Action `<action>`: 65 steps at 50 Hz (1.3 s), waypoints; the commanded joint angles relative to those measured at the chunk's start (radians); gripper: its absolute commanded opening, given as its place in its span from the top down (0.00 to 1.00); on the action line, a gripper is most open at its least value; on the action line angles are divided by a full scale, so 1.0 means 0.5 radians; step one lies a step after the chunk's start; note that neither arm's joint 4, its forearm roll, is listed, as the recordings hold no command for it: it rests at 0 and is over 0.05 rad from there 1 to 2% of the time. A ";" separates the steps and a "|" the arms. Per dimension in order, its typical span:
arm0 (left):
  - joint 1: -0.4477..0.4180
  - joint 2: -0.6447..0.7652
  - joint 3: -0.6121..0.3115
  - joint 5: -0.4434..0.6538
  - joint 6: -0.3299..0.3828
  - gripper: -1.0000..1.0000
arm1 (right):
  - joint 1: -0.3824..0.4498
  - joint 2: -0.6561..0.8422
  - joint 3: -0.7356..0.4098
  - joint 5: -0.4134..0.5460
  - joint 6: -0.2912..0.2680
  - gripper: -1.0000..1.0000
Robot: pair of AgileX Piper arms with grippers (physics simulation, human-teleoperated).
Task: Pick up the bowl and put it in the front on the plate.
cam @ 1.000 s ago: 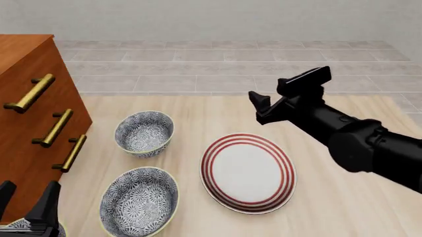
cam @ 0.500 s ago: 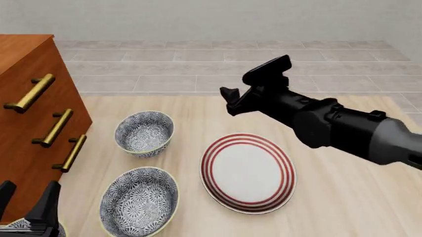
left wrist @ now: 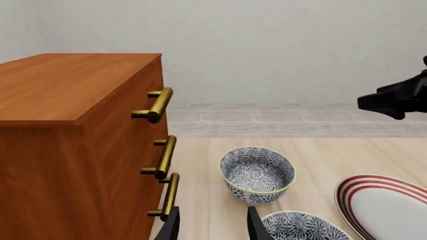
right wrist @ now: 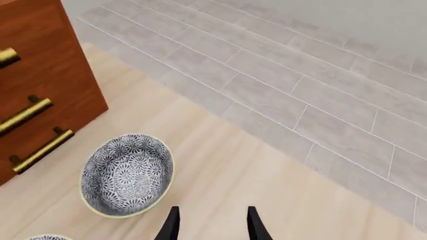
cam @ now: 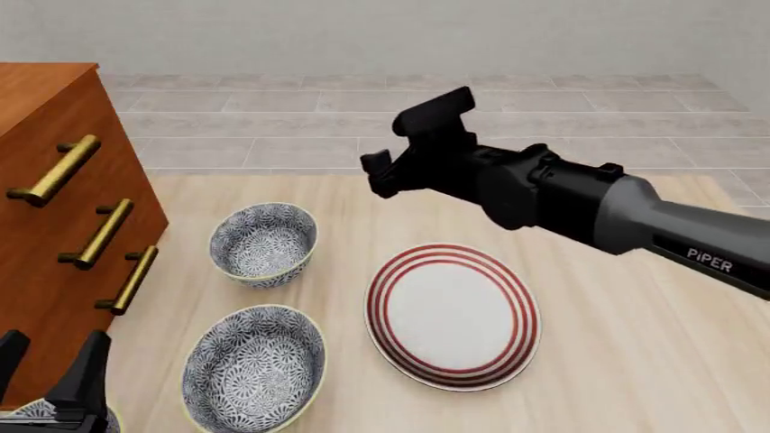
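Observation:
The bowl (cam: 262,242) is the deep blue-grey floral one; it stands upright by the drawers, behind a wider bowl of the same print (cam: 252,368). It also shows in both wrist views (left wrist: 257,172) (right wrist: 127,174). The red-ringed white plate (cam: 452,316) lies to its right and holds nothing. My right gripper (cam: 403,144) hangs open in the air to the right of the bowl and behind the plate, with nothing between its fingers (right wrist: 172,224). My left gripper (cam: 49,383) stands open at the near left corner, well short of the bowl.
A wooden drawer cabinet (cam: 60,225) with brass handles (cam: 103,233) fills the left side, close to both bowls. A patterned edge of another dish (cam: 31,417) peeks out under my left gripper. Grey floor tiles (cam: 301,117) lie beyond the table's far edge.
My right arm has swung left across the back of the table, from behind the plate's right side to a spot nearer the deep bowl. The left arm and the dishes have stayed put.

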 commanded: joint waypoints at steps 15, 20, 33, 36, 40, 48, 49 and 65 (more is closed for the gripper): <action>0.000 0.000 0.000 0.000 0.000 0.00 | 0.095 0.380 -0.545 0.381 0.200 0.00; 0.000 0.000 0.000 0.000 0.000 0.00 | 0.102 0.465 -0.669 0.456 0.199 0.00; 0.000 0.000 0.000 0.000 0.000 0.00 | 0.119 0.669 -0.917 0.606 0.255 0.00; 0.000 0.000 0.000 0.000 0.000 0.00 | 0.127 0.707 -0.953 0.629 0.267 0.00; 0.000 0.000 0.000 0.000 0.000 0.00 | 0.126 0.757 -1.008 0.654 0.262 0.00; 0.000 0.000 0.000 0.000 0.000 0.00 | 0.153 0.843 -1.087 0.679 0.291 0.00; 0.000 0.000 0.000 0.000 0.000 0.00 | 0.154 0.849 -1.093 0.678 0.289 0.00; 0.000 0.000 0.000 0.000 0.000 0.00 | 0.218 1.003 -1.243 0.695 0.346 0.00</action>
